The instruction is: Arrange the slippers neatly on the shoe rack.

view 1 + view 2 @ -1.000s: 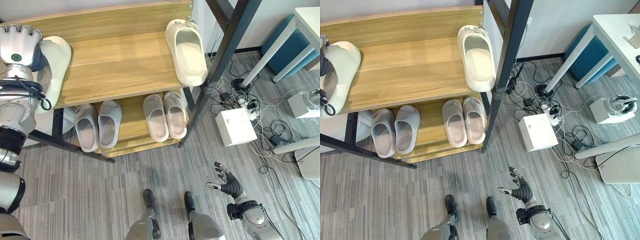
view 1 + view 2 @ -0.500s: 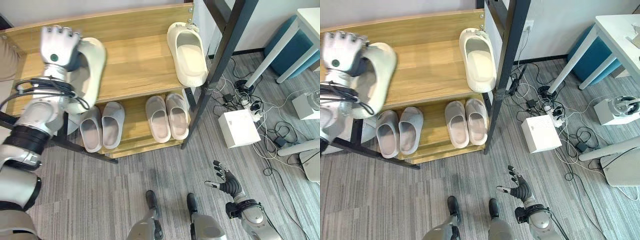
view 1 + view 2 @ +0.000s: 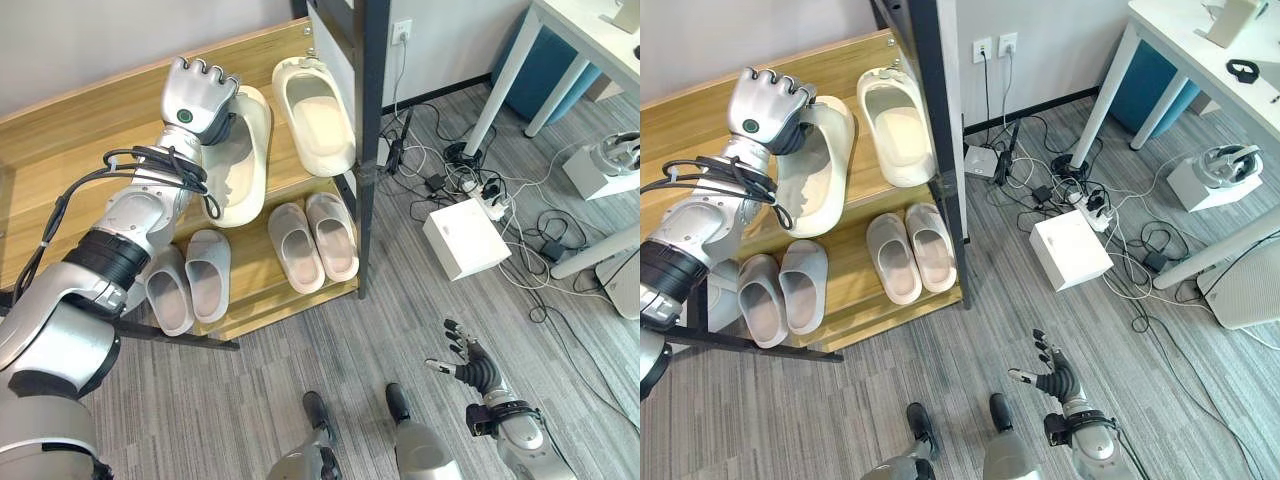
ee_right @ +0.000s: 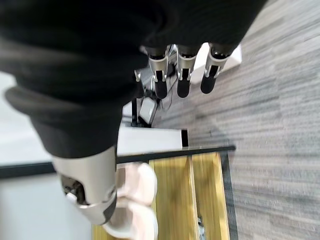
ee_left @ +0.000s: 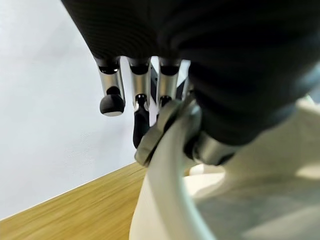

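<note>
My left hand (image 3: 200, 98) is shut on a cream slipper (image 3: 240, 165) and holds it over the top shelf (image 3: 80, 160) of the wooden shoe rack. In the left wrist view my fingers (image 5: 112, 102) curl over the slipper's rim (image 5: 160, 175). Just right of it, the matching cream slipper (image 3: 315, 115) lies on the same shelf by the black post (image 3: 368, 150). On the lower shelf sit a grey pair (image 3: 190, 285) and a pinkish pair (image 3: 312, 240). My right hand (image 3: 470, 370) hangs open and empty low over the carpet.
A white box (image 3: 465, 238) stands on the floor right of the rack among cables and a power strip (image 3: 480, 200). A white table leg (image 3: 500, 80) and a blue seat (image 3: 560, 50) are at the far right. Grey carpet lies in front of the rack.
My left hand has carried the cream slipper rightwards along the top shelf, close to its mate. The camera has shifted too. The right hand has stayed put.
</note>
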{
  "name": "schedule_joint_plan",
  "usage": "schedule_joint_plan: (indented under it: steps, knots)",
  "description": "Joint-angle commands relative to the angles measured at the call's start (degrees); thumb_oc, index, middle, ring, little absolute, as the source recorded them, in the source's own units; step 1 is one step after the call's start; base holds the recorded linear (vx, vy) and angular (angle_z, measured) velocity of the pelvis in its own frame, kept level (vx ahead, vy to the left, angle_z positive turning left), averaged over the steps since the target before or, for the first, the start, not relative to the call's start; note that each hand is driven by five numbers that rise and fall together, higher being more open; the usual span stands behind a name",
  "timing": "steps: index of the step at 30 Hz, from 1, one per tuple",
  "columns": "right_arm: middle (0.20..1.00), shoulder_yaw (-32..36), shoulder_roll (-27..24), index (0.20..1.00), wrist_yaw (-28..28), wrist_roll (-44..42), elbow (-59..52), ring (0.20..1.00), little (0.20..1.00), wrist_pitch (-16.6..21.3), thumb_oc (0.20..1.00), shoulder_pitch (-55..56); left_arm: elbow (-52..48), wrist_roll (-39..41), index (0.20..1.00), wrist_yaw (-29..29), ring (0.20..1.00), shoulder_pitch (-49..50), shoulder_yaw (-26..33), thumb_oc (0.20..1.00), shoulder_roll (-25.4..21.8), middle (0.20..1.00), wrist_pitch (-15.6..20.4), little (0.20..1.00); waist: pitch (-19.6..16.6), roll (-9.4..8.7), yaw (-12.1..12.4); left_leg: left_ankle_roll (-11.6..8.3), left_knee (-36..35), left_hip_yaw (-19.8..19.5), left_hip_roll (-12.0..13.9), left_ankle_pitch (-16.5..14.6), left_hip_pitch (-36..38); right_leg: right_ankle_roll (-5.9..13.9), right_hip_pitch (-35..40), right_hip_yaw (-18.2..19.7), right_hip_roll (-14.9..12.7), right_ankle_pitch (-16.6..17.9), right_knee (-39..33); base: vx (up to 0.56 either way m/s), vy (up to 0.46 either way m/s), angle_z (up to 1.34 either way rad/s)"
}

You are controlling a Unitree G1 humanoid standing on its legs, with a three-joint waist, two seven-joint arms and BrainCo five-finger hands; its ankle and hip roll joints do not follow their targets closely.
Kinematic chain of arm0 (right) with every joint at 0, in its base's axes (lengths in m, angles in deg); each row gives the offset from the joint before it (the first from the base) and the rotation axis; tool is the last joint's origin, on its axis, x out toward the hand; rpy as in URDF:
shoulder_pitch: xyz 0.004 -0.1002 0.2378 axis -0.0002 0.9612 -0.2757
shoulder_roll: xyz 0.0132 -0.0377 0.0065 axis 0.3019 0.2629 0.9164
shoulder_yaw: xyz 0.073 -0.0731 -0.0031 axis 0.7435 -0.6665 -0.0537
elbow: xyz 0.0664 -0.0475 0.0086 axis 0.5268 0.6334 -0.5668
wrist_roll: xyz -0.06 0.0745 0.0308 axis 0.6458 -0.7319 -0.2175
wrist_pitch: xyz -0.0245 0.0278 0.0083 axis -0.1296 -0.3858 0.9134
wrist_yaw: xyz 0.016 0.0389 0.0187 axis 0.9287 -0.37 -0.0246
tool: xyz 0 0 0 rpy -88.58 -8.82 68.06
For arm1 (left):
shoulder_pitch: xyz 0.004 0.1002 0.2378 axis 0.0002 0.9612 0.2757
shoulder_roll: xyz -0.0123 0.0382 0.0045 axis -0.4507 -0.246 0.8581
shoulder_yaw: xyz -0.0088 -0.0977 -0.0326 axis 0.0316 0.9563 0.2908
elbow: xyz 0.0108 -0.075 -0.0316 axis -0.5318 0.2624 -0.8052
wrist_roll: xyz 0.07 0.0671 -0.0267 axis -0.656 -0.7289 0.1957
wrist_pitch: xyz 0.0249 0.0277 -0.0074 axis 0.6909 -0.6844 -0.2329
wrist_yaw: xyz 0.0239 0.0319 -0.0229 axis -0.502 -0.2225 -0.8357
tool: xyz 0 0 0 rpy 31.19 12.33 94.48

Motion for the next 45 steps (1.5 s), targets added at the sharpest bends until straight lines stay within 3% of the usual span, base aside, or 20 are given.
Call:
schedule_joint_plan:
  steps: [1,11,12,13,16,18,20,21,23,24,25,27,32,37,45]
  knots:
    - [1.000,1.71,-1.88,1.000,0.37,-2.37,-5.35,1.000,1.000,3.26,1.000,2.37,7.19,2.13,0.200,-1.27,0.200,-9.75,1.34,0.200,-0.01,0.200,-1.38,0.200,-3.00,-1.30,1.36,-3.58,-0.33,-1.91,2.61,-9.46,6.98,7.13,-2.94,-2.28,-4.91,0.58,0.00,0.01,-0.038,-0.03]
    - [1.000,1.84,-2.33,1.000,-0.56,-3.79,-5.10,1.000,1.000,3.41,1.000,3.74,18.14,4.67,0.200,0.25,0.200,-13.95,-1.68,0.200,3.98,0.200,-1.95,0.200,-4.00,-1.49,1.11,-3.86,-0.33,-2.64,3.09,-9.23,7.07,6.65,-2.12,-3.31,-4.33,-0.08,0.00,0.01,-0.036,0.01]
    - [1.000,1.84,-2.34,1.000,-0.68,-3.92,-5.08,1.000,1.000,3.38,1.000,3.67,18.12,4.62,0.846,0.51,0.846,-14.23,-1.92,0.846,4.20,0.846,-1.90,0.846,-4.06,-1.50,1.17,-3.85,-0.33,-2.78,3.09,-9.22,7.06,6.63,-2.04,-3.35,-4.33,-0.09,0.00,0.00,-0.045,0.03]
    - [1.000,1.99,-2.25,1.000,-0.69,-4.22,-5.10,1.000,1.000,3.27,1.000,3.53,17.44,4.90,1.000,1.20,1.000,-14.54,-2.01,1.000,4.51,1.000,-1.72,1.000,-4.19,-1.49,1.44,-3.89,-0.33,-3.15,3.07,-9.18,7.02,6.58,-1.75,-3.75,-4.29,-0.25,0.00,-0.01,-0.032,0.07]
    - [1.000,2.11,-1.60,1.000,-1.13,-4.48,-4.70,1.000,1.000,2.59,1.000,3.27,9.06,5.27,1.000,2.58,1.000,-12.04,1.10,1.000,4.39,1.000,-1.05,1.000,-4.76,-1.68,2.67,-3.87,-0.33,-4.21,3.10,-9.15,7.22,6.32,-0.52,-5.09,-4.29,-0.84,0.00,-0.02,-0.032,0.15]
    - [1.000,2.40,0.09,1.000,-1.23,-4.06,-4.85,1.000,1.000,1.68,1.000,2.69,-4.02,8.72,1.000,3.11,1.000,-4.14,10.03,1.000,4.35,1.000,0.35,1.000,-5.30,-2.31,4.59,-3.87,-0.33,-5.42,2.96,-8.99,7.22,5.93,0.68,-6.37,-4.27,-1.28,0.00,-0.01,-0.033,0.27]
    - [1.000,2.53,1.24,1.000,-1.07,-3.08,-4.59,1.000,1.000,0.33,1.000,2.28,-14.52,18.16,1.000,4.29,1.000,6.44,19.92,1.000,7.74,1.000,4.03,1.000,-5.94,-2.34,5.83,-3.82,-0.33,-6.39,2.90,-8.69,7.33,5.59,1.37,-7.31,-4.27,-1.49,0.00,-0.02,-0.017,0.41]
    - [1.000,2.79,2.01,1.000,-1.04,-2.54,-4.69,1.000,1.000,-0.65,1.000,2.03,-19.24,27.85,1.000,5.75,1.000,13.13,23.79,1.000,11.68,1.000,7.80,1.000,-6.49,-2.38,6.67,-3.72,-0.33,-6.91,2.70,-8.46,7.31,5.35,1.74,-7.78,-4.21,-1.50,0.00,-0.02,-0.004,0.44]
    - [1.000,2.76,2.61,1.000,-1.01,-2.46,-4.97,1.000,1.000,-1.39,1.000,1.75,-22.52,38.90,1.000,7.75,1.000,18.85,25.59,1.000,15.43,1.000,11.02,1.000,-6.98,-2.42,7.29,-3.68,-0.33,-7.28,2.67,-8.17,7.20,5.24,1.91,-8.21,-4.19,-1.50,0.00,-0.01,-0.007,0.21]
    - [1.000,2.75,2.60,1.000,-1.01,-2.46,-4.97,1.000,1.000,-1.39,1.000,1.76,-22.54,38.90,1.000,7.75,1.000,18.88,25.61,1.000,15.43,1.000,11.01,1.000,-7.00,-2.41,7.27,-3.68,-0.33,-7.29,2.67,-8.17,7.19,5.24,1.90,-8.22,-4.19,-1.51,0.00,-0.01,0.000,0.24]
    - [1.000,2.97,2.92,1.000,-1.32,-2.85,-5.72,1.000,1.000,-2.36,1.000,1.73,-25.74,52.03,1.000,11.92,1.000,24.06,25.73,1.000,17.55,1.000,14.00,1.000,-7.47,-2.34,7.75,-3.63,-0.33,-7.59,2.60,-7.87,7.03,5.20,2.05,-8.55,-4.23,-1.39,0.00,-0.01,0.008,0.24]
    - [1.000,2.66,2.65,1.000,-1.72,-3.05,-6.06,1.000,1.000,-3.02,1.000,1.97,-26.87,62.44,1.000,14.37,1.000,27.45,24.46,1.000,18.37,1.000,15.27,1.000,-7.96,-2.31,8.03,-3.59,-0.33,-7.81,2.52,-7.63,6.85,5.24,2.06,-8.86,-4.23,-1.25,0.00,0.00,0.008,0.05]
    - [1.000,1.49,1.07,1.000,-3.59,-3.01,-5.99,1.000,1.000,-4.06,1.000,2.97,-26.01,78.81,1.000,19.27,1.000,31.08,20.94,1.000,16.99,1.000,13.33,1.000,-9.03,-2.39,7.82,-3.53,-0.33,-7.60,2.47,-7.37,6.60,5.45,1.78,-8.79,-4.30,-0.79,0.00,0.01,0.008,0.04]
    - [1.000,0.67,-0.13,1.000,-5.00,-3.39,-6.69,1.000,1.000,-4.70,1.000,4.32,-24.94,88.02,1.000,21.21,1.000,30.98,18.75,1.000,15.85,1.000,12.48,1.000,-9.44,-2.28,6.68,-3.53,-0.33,-6.74,2.41,-7.58,7.03,5.77,1.54,-8.01,-4.51,-0.34,0.00,0.02,0.010,-0.04]
    - [1.000,-0.55,-0.76,1.000,-5.61,-3.05,-5.94,1.000,1.000,-5.14,1.000,4.91,-20.98,89.71,1.000,20.38,1.000,26.30,16.12,1.000,19.99,1.000,11.96,1.000,-9.66,-2.14,4.96,-3.47,-0.33,-5.91,2.46,-7.77,7.62,5.82,1.31,-6.88,-4.67,-0.17,0.00,0.01,0.002,-0.11]
